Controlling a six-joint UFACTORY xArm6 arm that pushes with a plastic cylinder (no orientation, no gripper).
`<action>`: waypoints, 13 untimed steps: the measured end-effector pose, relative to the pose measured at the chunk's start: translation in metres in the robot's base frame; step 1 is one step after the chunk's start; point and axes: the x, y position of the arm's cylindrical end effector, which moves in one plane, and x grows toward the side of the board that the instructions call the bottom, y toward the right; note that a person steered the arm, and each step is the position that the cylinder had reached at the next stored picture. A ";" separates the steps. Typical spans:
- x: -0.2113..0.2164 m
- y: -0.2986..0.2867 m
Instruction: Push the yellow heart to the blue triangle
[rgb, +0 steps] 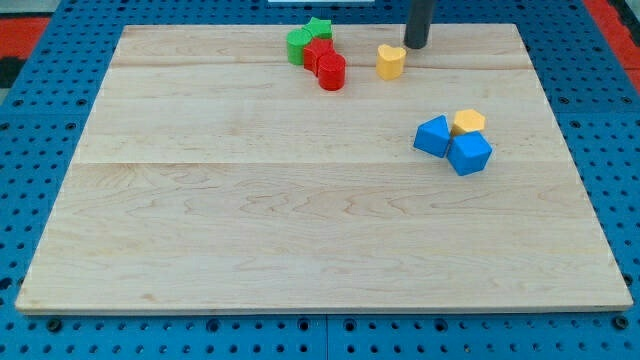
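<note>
The yellow heart (390, 61) lies near the top of the wooden board, right of centre. My tip (416, 45) stands just up and to the right of it, very close or touching. The blue triangle (433, 135) lies at the view's right, below the heart, touching a blue cube-like block (469, 154) and a yellow hexagon-like block (468, 122).
A cluster sits at the top centre: a green star (319, 28), a green block (298, 47), and two red blocks (319, 53) (331, 72). The board's (250, 200) top edge runs just behind my tip. Blue pegboard surrounds the board.
</note>
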 end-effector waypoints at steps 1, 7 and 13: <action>0.009 -0.006; 0.022 -0.055; 0.110 -0.081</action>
